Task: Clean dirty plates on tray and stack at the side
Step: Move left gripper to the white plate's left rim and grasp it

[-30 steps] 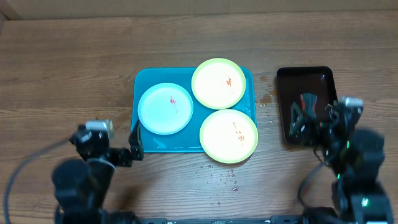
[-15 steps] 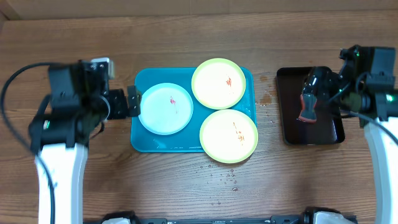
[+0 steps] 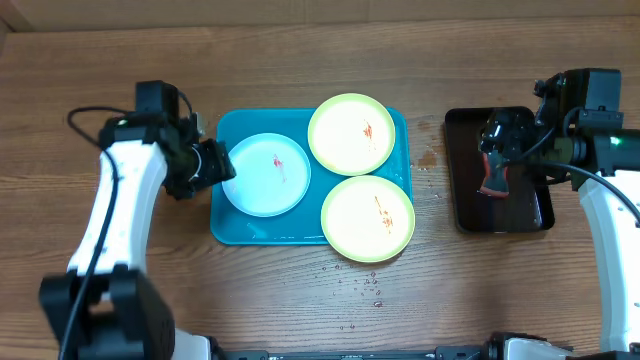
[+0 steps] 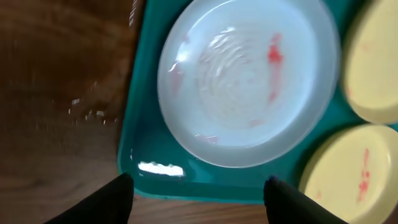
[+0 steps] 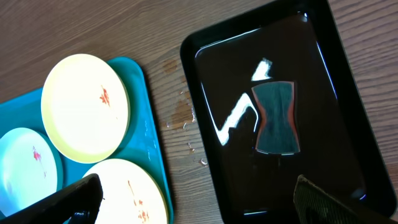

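One wooden table bears the turquoise tray and, to its right, a black tray. Smeared red, the far yellow-green plate, the near yellow-green plate, which overhangs the rim, and the pale blue plate lie on the turquoise tray. A scrub pad lies in the black tray. The left gripper is partly open and closing at the turquoise tray's left rim; the right gripper is spread wide above the scrub pad.

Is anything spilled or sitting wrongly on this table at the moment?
Yes. Small clear droplets lie scattered on the wooden table in front of the large turquoise plastic tray. The nearer round yellow-green plate overhangs that tray's front rim instead of lying fully inside.
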{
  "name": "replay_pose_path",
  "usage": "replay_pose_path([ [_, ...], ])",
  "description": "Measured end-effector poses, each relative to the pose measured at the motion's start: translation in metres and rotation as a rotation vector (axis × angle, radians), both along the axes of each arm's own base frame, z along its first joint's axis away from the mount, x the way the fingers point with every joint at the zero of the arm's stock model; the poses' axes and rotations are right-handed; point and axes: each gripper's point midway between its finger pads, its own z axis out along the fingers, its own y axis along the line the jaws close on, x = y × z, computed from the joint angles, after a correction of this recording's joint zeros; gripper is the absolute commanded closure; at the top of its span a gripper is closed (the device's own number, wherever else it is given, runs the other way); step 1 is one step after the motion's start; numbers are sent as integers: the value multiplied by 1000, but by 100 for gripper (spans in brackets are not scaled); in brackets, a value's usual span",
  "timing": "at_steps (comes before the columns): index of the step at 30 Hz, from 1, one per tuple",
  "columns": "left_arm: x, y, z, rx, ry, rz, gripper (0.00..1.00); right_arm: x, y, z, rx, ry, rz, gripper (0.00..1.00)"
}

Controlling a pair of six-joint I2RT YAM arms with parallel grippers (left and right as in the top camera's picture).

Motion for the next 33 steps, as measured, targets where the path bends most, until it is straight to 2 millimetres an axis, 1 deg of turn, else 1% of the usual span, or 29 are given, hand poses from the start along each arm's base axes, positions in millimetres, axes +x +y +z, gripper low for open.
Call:
replay_pose_path([
  [3,-1,2,-24,47,79,24,40,0,0,0,0,0,0,0],
  [5,2,2,-34,75,94,29,41,0,0,0,0,-1,1,0],
  [6,6,2,-38,87,91,34,41,0,0,0,1,0,0,0],
  [9,17,5,-43,114,59,43,47,0,0,0,2,-1,0,0],
  [11,24,5,-46,121,41,53,53,0,0,0,2,0,1,0],
  [14,29,6,-53,128,40,59,58,0,0,0,2,0,1,0],
  [20,28,4,-72,139,85,49,58,0,0,0,2,1,1,0],
  [24,30,-2,-78,144,88,32,60,0,0,0,2,1,1,0],
  [28,28,-5,-84,155,102,19,64,0,0,0,2,1,1,0],
  [31,26,-4,-93,162,129,17,68,0,0,0,2,2,1,0],
  [32,24,-3,-99,165,146,17,70,-1,0,0,2,4,1,0],
  [33,23,-3,-103,165,156,16,70,-1,0,0,2,4,1,0],
])
